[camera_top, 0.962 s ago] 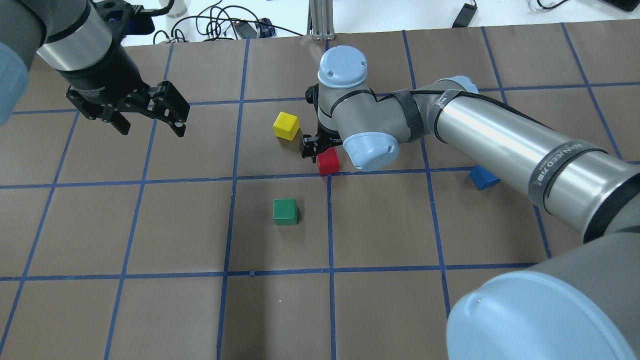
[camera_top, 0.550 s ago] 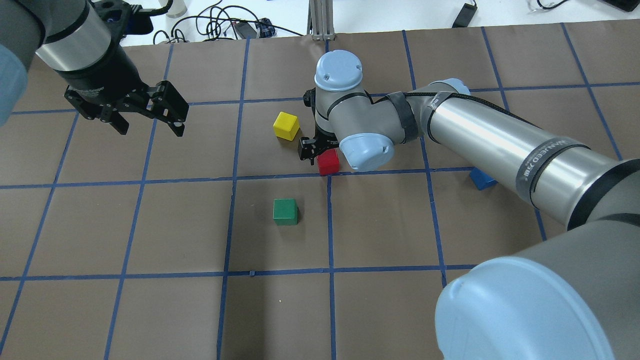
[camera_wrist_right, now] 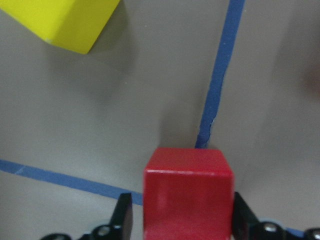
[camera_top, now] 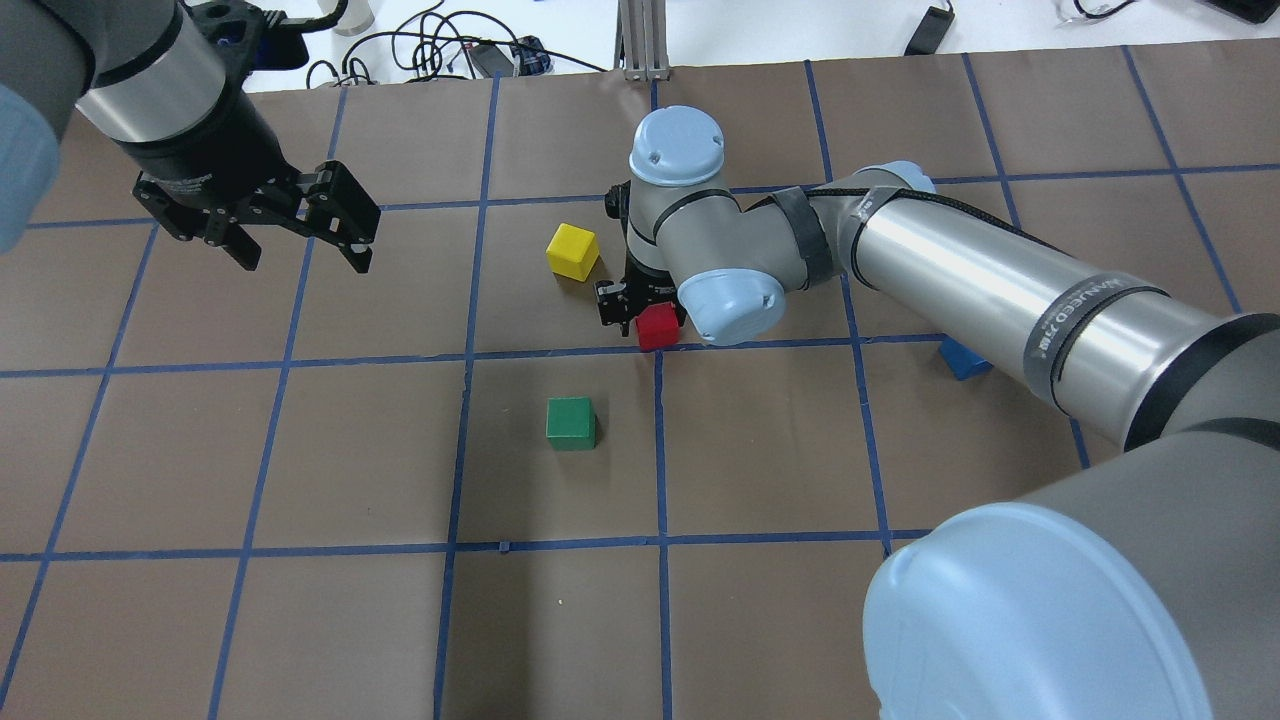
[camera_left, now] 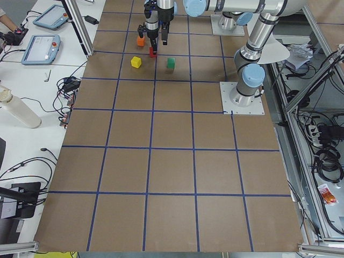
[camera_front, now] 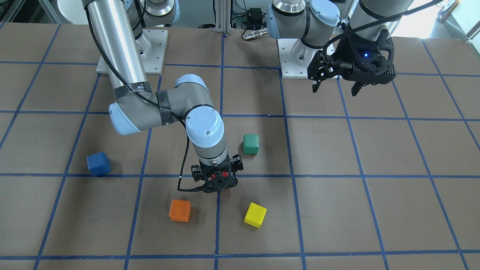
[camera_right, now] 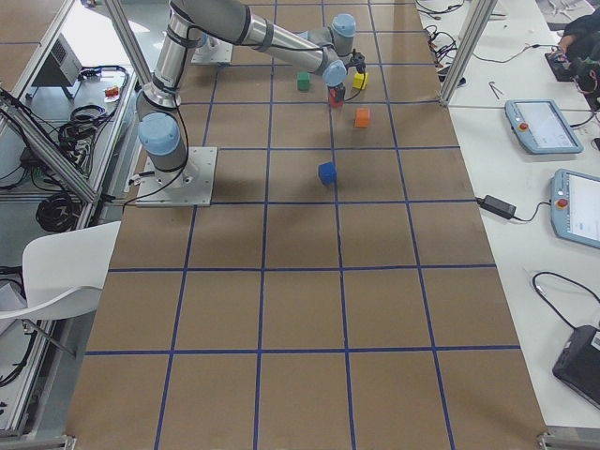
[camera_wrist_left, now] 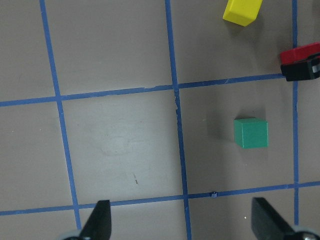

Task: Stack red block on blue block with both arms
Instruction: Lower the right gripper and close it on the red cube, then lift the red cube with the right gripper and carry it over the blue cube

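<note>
Brown-paper tabletop (camera_front: 337, 150), marked off with a blue tape grid.

Front-facing view: near centre, the right tool (camera_front: 215, 184) is low at the tabletop with its wrist vertical. At its 9 o'clock, well apart, sits the blue block (camera_front: 98, 164), alone on the paper. At 7 o'clock the orange block (camera_front: 180, 210), at 5 the yellow block (camera_front: 255, 215), at 1 the green block (camera_front: 251, 144). Toward the view's 1 o'clock the left tool (camera_front: 335, 90) hangs raised, fingers apart, empty, blue light on.

Overhead view: the red block (camera_top: 657, 327) lies just by a tape crossing, partly under the right wrist.

Right wrist view: the red block sits between both fingers (camera_wrist_right: 125, 215), each close to a side. Only straddling, not yet clamped.

Left wrist view: fingertips wide apart, bare paper between them.
</note>
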